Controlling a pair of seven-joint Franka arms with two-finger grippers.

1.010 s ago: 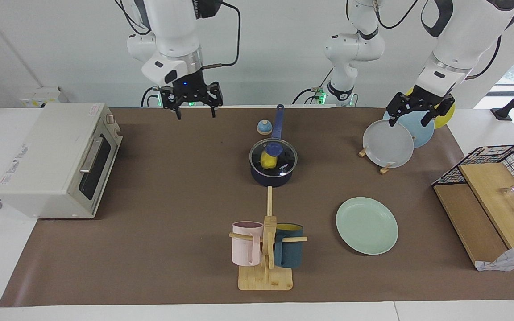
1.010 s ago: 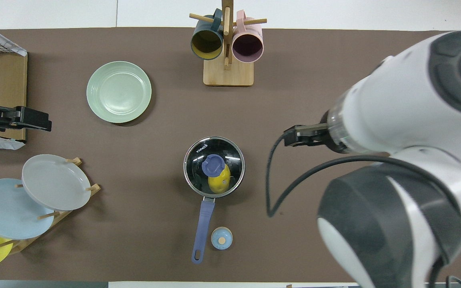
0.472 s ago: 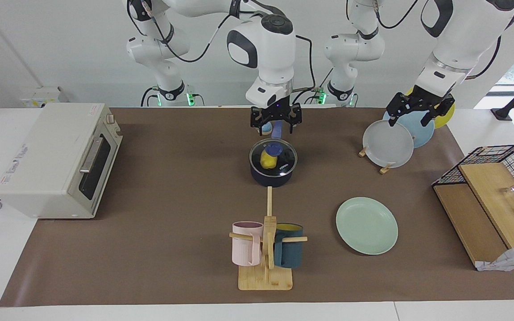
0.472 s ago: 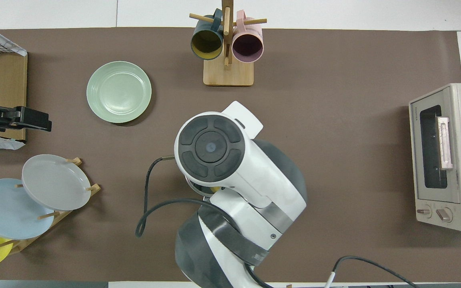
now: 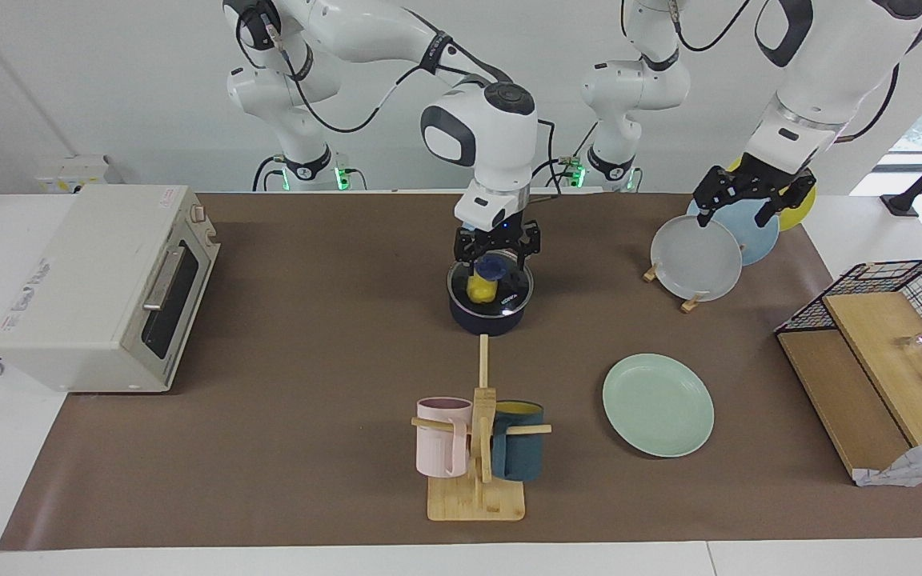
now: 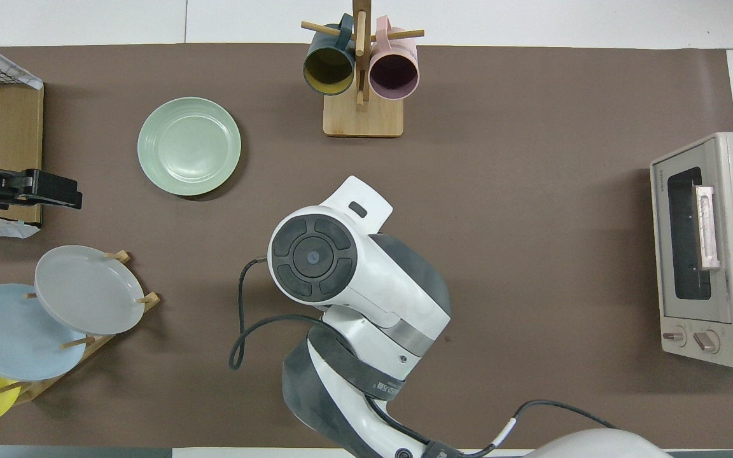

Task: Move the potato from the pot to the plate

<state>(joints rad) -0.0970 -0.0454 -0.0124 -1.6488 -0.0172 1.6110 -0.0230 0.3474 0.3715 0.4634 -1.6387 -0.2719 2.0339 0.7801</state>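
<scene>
The dark navy pot [image 5: 488, 314] stands mid-table under a glass lid [image 5: 509, 294] with a blue knob [image 5: 491, 265]. Through the glass the yellow potato [image 5: 478, 288] shows inside the pot. My right gripper [image 5: 497, 254] hangs low over the lid, open, one finger on each side of the knob. In the overhead view the right arm covers the pot, lid and potato. The mint-green plate [image 5: 658, 405] [image 6: 189, 145] lies bare, farther from the robots than the pot and toward the left arm's end. My left gripper [image 5: 735, 210] [image 6: 64, 194] waits open high up, farther out than the plate rack.
A rack [image 5: 697, 260] holds grey, light blue and yellow plates. A mug tree [image 5: 477, 448] with a pink and a teal mug stands farther out than the pot. A toaster oven [image 5: 101, 288] fills the right arm's end. A wire basket with wooden boards [image 5: 877, 352] sits beside the plate.
My right arm has swung from near the oven to the pot and come down over the lid knob, still open. The left arm has not moved.
</scene>
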